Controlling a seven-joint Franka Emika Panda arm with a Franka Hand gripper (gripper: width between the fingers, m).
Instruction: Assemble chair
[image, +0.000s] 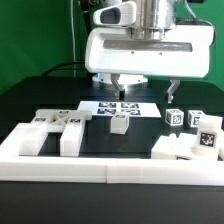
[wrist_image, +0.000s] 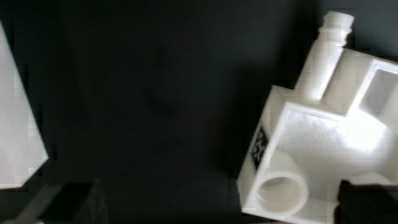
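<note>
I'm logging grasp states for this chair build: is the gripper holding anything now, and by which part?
Nothing is held. The white two-finger gripper hangs open above the black table, with nothing between its jaws.

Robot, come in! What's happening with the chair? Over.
Gripper open, empty, above the table. Chair parts lying loose, one pegged part under the wrist camera. Nothing blocking the gripper.

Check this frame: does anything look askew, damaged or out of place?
Nothing stands out. The loose chair parts lie whole on the table, a small block sits by the marker board, and the gripper hangs open above it.
</note>
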